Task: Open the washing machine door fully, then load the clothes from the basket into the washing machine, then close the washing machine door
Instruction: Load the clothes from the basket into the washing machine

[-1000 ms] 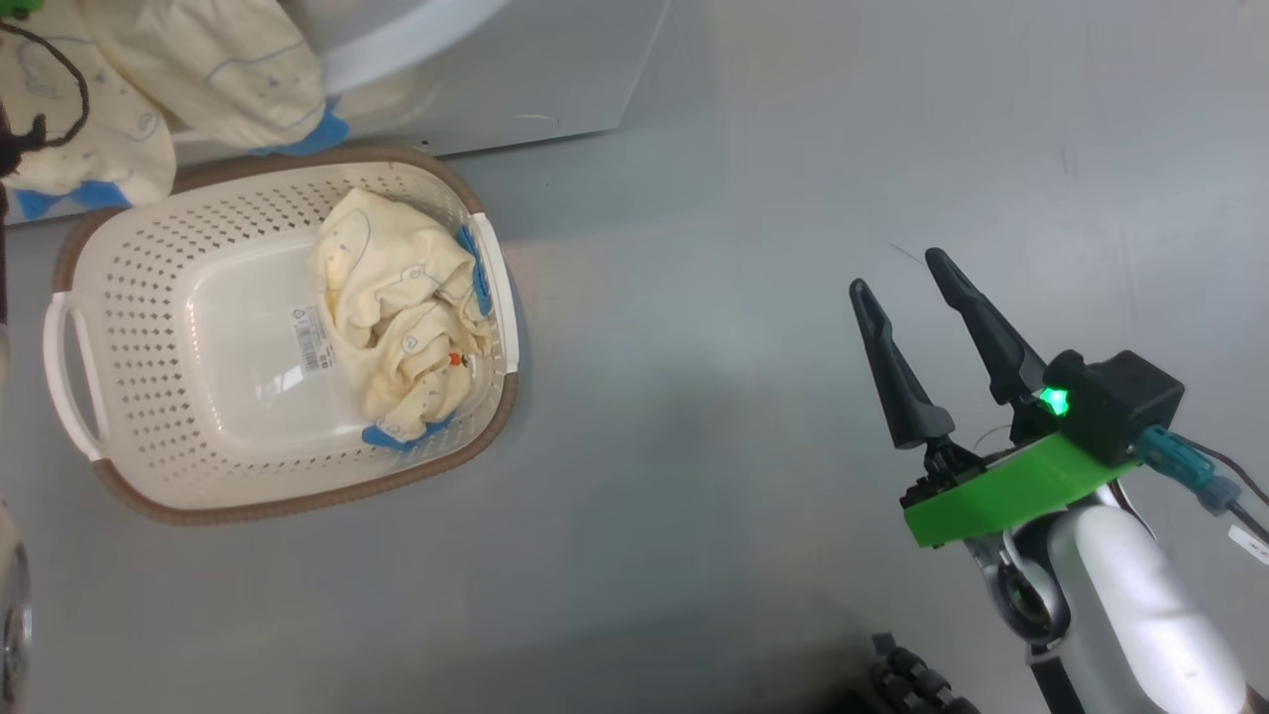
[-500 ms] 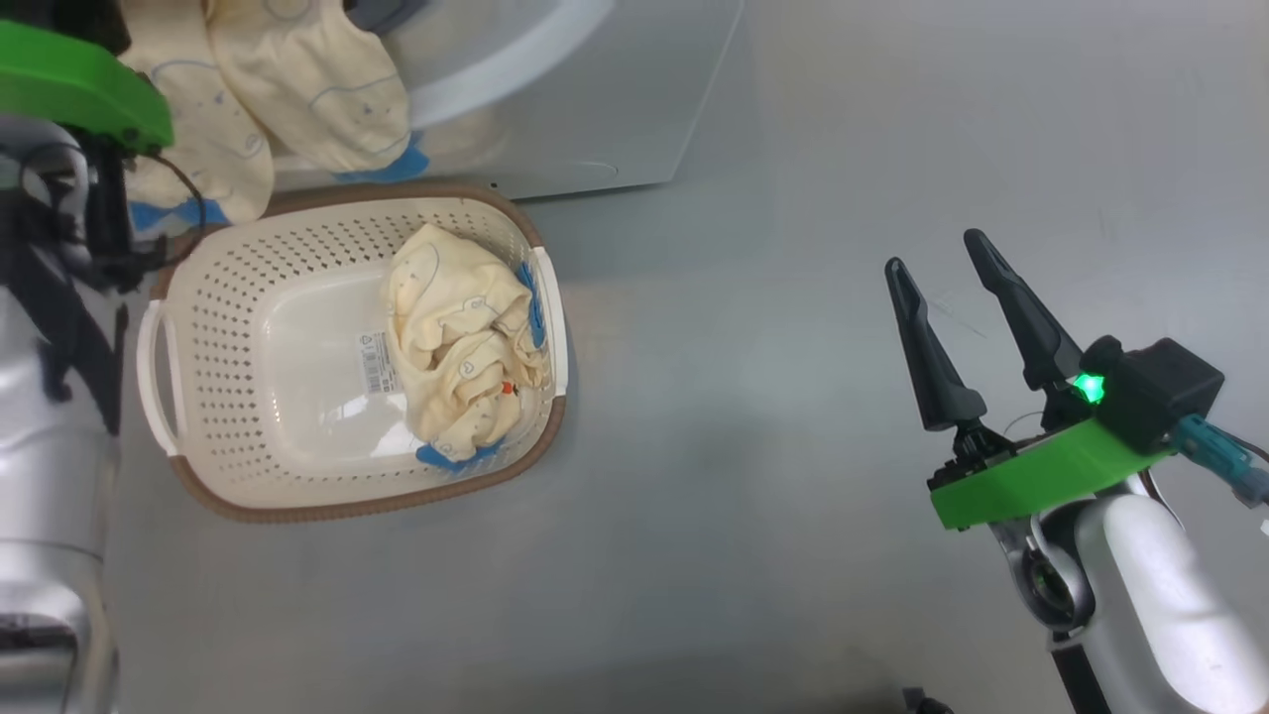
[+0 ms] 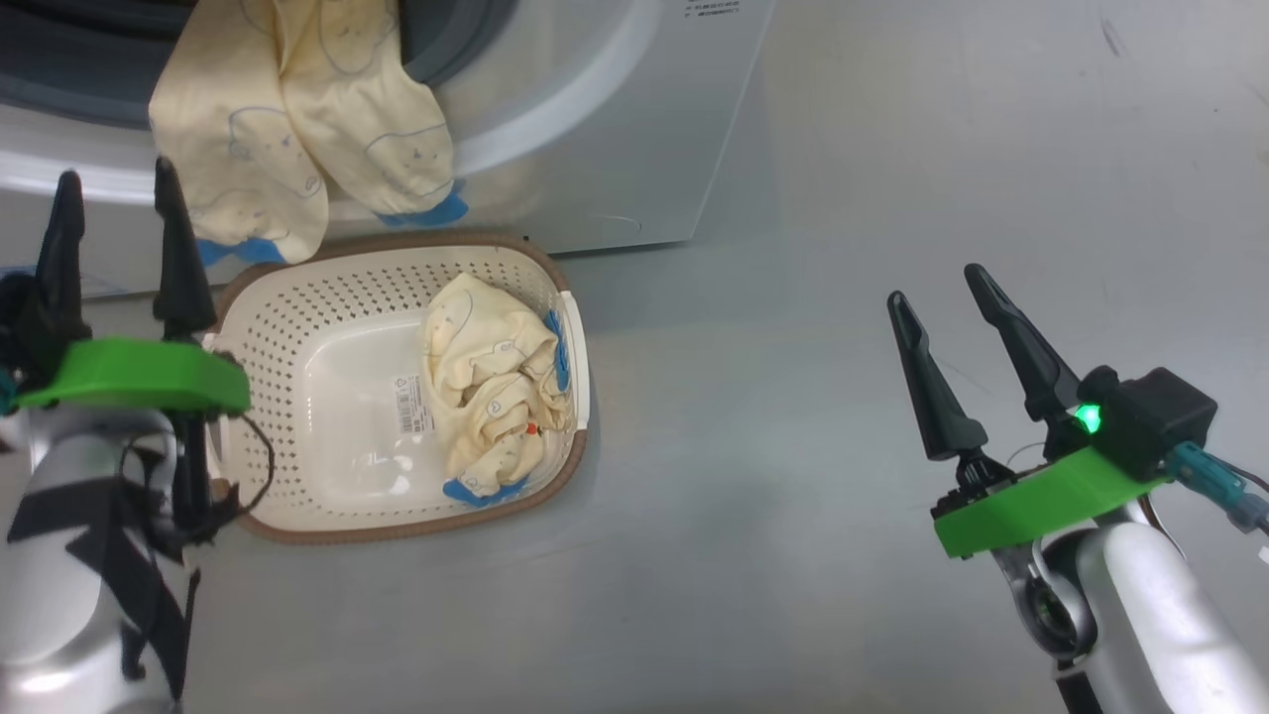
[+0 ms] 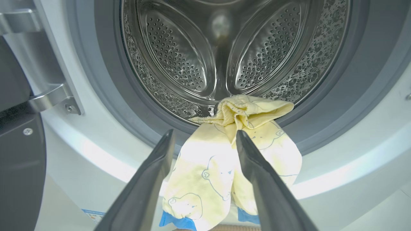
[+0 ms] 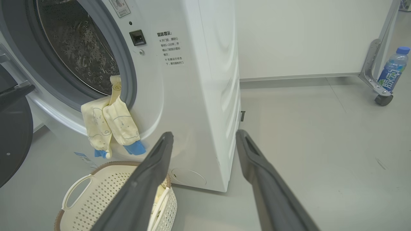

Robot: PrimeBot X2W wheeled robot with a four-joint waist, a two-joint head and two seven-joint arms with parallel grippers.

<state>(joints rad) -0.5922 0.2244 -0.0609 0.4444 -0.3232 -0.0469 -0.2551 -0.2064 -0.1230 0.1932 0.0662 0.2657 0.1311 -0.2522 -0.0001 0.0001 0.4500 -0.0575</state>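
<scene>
The washing machine (image 3: 615, 149) stands open, its steel drum (image 4: 221, 54) bare inside. One of the clothes (image 3: 297, 129), cream with blue cuffs, hangs over the drum's lip (image 4: 237, 112) and down the front. Another of the clothes (image 3: 496, 387) lies bunched at the right end of the basket (image 3: 297, 317), on the floor before the machine. My left gripper (image 3: 114, 183) is open and empty, left of the basket and pointing at the hanging garment (image 4: 199, 179). My right gripper (image 3: 936, 285) is open over bare floor, far right. The washing machine door (image 4: 19, 160) is swung out left.
A metal hinge bracket (image 4: 51, 98) joins door and machine. A drink bottle (image 5: 391, 70) stands on the floor by a wheeled frame (image 5: 372, 73), far right of the machine. Grey floor (image 3: 753, 476) lies between the basket and my right gripper.
The head camera has shifted, so the whole picture has moved. My left arm has drawn back from the machine's opening and now sits beside the basket. The right gripper stays open but has risen and turned a little.
</scene>
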